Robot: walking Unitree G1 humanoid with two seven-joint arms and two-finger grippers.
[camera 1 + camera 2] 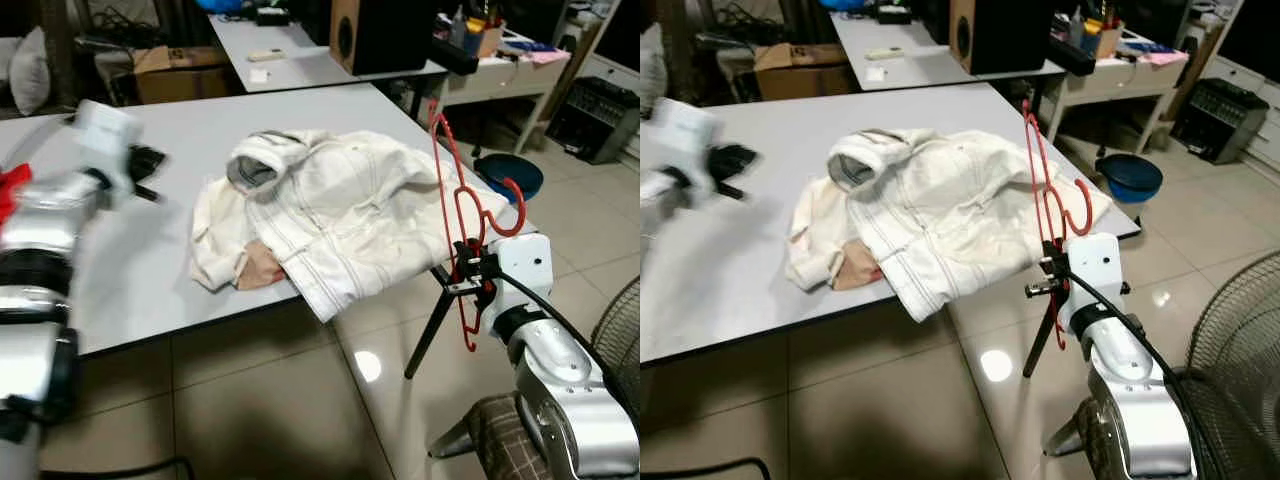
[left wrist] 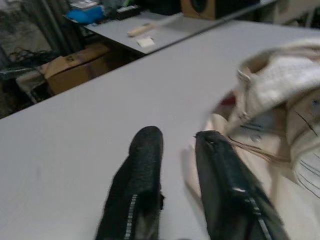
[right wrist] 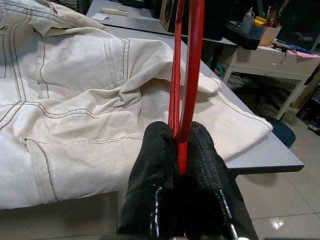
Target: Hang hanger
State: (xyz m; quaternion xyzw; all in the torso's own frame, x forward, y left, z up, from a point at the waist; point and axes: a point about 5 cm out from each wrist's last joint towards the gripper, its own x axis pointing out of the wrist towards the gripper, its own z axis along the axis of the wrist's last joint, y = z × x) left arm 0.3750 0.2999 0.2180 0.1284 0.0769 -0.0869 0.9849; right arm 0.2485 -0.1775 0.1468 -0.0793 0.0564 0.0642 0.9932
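Right gripper [image 1: 470,268] is clamping the red hanger [image 1: 455,195], fingers [image 3: 155,170] pressed together on the wire near its lower end. It is sitting just off the table's [image 1: 150,250] front edge, out over the tiled floor, near the front right corner.

Hanger is standing nearly upright, long axis running up and slightly back from the grip. Its hook [image 1: 508,210] is curling outward, away from the table. In the right wrist view the red wire is rising straight out from between the fingers, with cloth behind it.

White jacket [image 1: 330,215] is lying crumpled on the table's right half. One hem is drooping over the front edge, and the collar opening [image 1: 255,170] is facing up and toward the robot. Jacket is lying directly toward the robot's left from the hanger, near but apart; cannot tell whether wire and cloth are touching at the front edge.

Left gripper [image 2: 177,150] is hovering over bare tabletop on the left half, fingers parted a little and holding nothing, tips just beside the jacket's left fringe. View of that arm is blurred.

Judgement: no rail or hook to hang on is in sight. If the jacket goes on first, the hanger's upper end needs to be swinging leftward toward the collar, with the left gripper nearer for lifting cloth.
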